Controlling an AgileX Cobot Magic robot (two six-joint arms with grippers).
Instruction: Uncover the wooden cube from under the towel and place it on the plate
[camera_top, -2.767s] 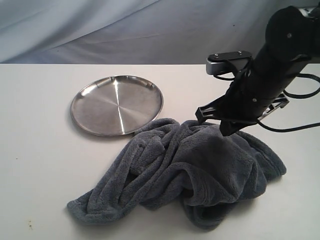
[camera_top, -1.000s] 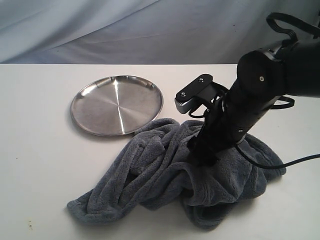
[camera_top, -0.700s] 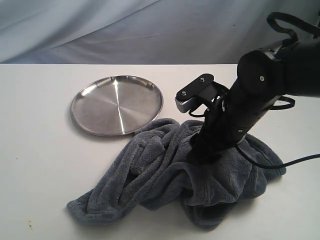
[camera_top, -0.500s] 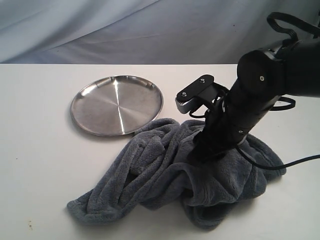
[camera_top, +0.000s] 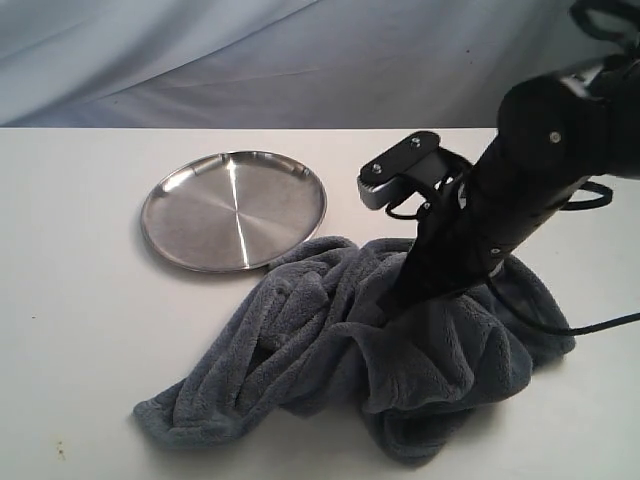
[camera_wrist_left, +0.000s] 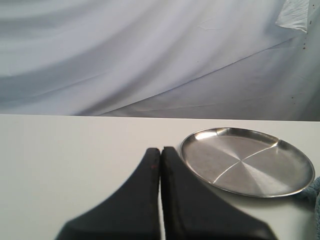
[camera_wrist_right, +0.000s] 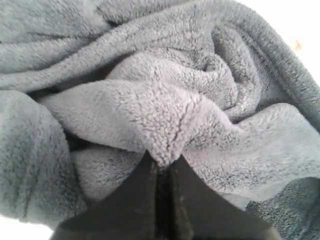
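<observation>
The uncovering step was in hand: the right tool (camera_wrist_right: 161, 162), centre right in the exterior view, was clenched on a fold of the towel (camera_top: 320, 350). The cube was hidden, presumably beneath it. The next move likely called for lifting that fold up and away from the plate (camera_top: 234, 208) at upper left. The left tool (camera_wrist_left: 160, 165) was clenched, empty. No writing was legible.

Nothing readable is showing in any view: no text, label, brand, number or sign is appearing on the plate (camera_top: 234, 210), the towel (camera_top: 440, 350) or the desk (camera_top: 70, 300).
</observation>
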